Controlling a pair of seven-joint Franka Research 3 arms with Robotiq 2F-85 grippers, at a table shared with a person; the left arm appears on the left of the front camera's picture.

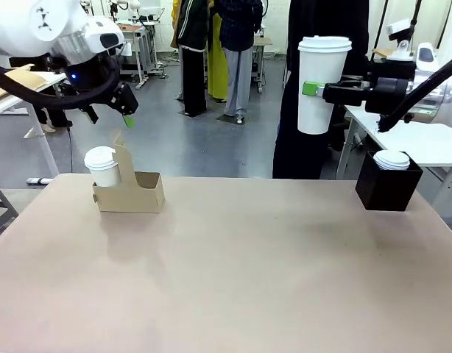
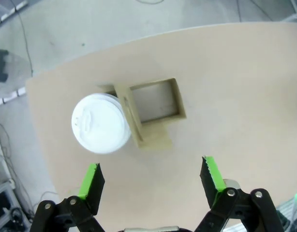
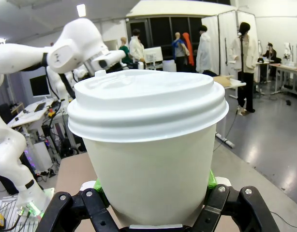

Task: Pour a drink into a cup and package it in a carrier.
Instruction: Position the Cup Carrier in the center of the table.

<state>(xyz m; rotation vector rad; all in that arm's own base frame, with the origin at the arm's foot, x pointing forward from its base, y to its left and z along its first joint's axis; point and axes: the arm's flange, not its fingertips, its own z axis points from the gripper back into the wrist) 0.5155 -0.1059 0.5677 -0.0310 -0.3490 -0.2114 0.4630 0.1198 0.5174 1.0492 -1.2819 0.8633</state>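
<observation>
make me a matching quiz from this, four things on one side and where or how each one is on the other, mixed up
1 right gripper
2 left gripper
3 carrier
4 black box

a open, above the carrier
b white lids on top
c shut on a cup up in the air
d holds a second cup, other half empty

Pairs: 1-c, 2-a, 3-d, 4-b

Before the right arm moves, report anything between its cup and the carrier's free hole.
The open left gripper hangs above the carrier, likely blocking a descent into the free hole. The other cup fills the neighbouring hole.
</observation>
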